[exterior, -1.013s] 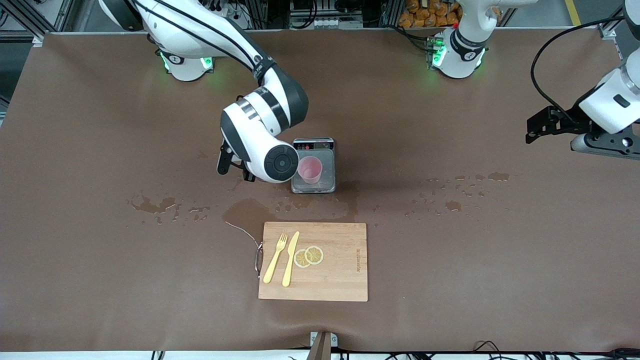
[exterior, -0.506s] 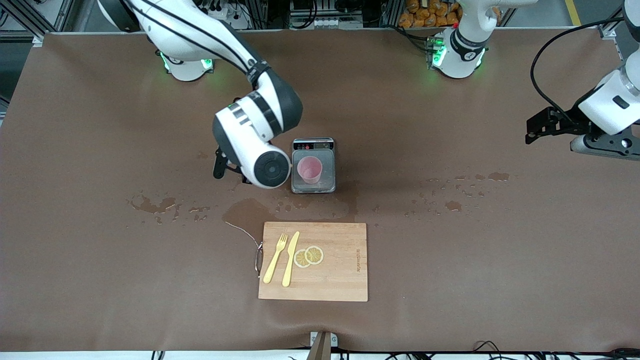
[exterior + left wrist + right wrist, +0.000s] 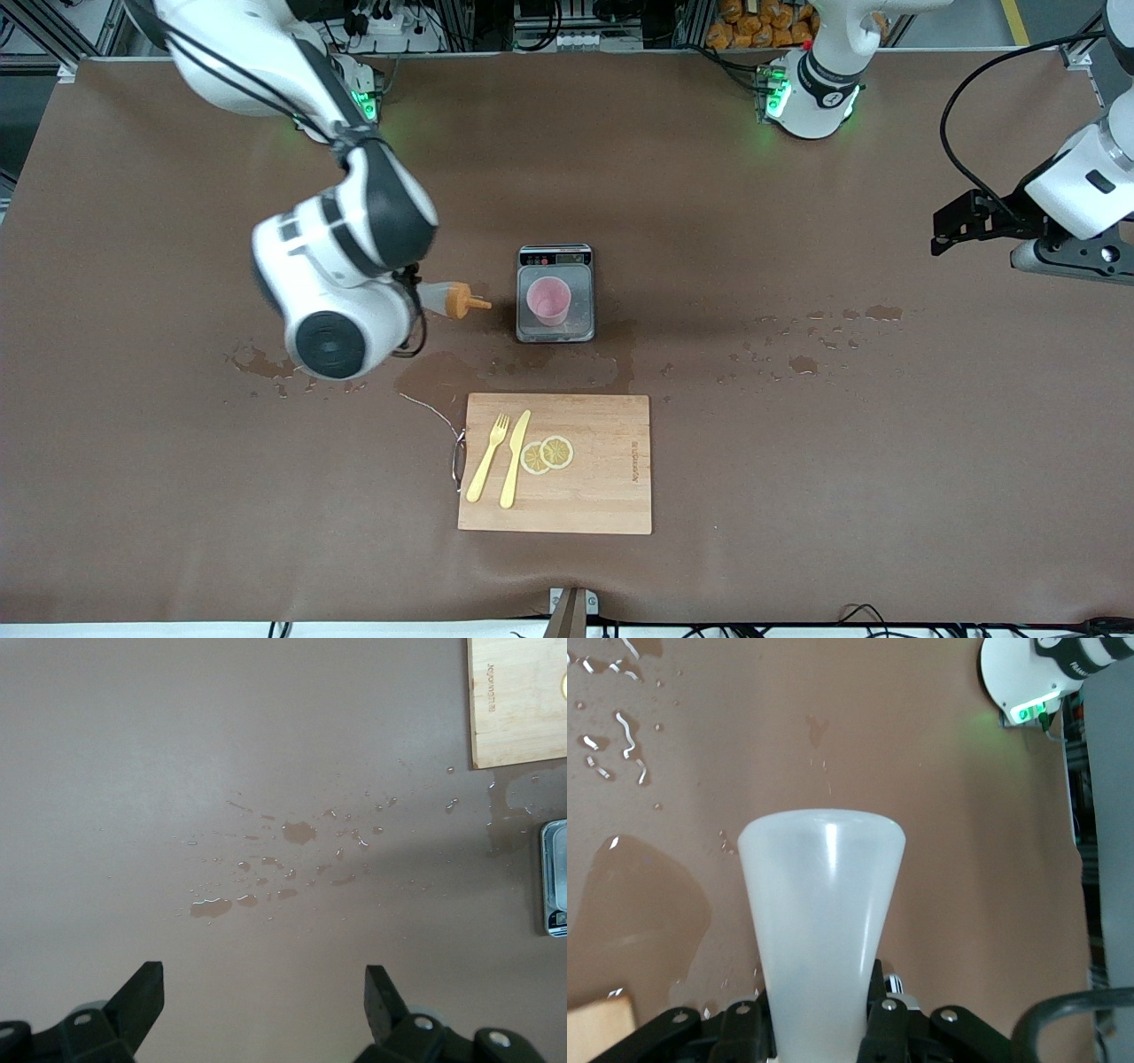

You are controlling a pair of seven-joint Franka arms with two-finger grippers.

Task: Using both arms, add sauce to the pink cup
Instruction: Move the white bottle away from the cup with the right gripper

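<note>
The pink cup (image 3: 548, 299) stands upright on a small grey scale (image 3: 576, 330) in the middle of the table. My right gripper (image 3: 413, 303) (image 3: 819, 1032) is shut on the sauce (image 3: 446, 299) (image 3: 822, 904), a translucent white squeeze bottle. It holds the bottle on its side above the table beside the scale, toward the right arm's end. The orange nozzle points at the cup and stops short of the scale. The right wrist hides most of the bottle in the front view. My left gripper (image 3: 950, 232) (image 3: 263, 981) waits open and empty above the left arm's end of the table.
A wooden cutting board (image 3: 602, 496) (image 3: 518, 700) lies nearer the front camera than the scale (image 3: 555, 877). It carries a yellow fork (image 3: 488, 456), a yellow knife (image 3: 515, 458) and lemon slices (image 3: 547, 454). Wet patches (image 3: 266, 363) (image 3: 299, 831) dot the brown cloth around the scale.
The right arm has swung away from the cup toward its own end of the table, and the bottle's orange nozzle has come into view. The left arm has not moved.
</note>
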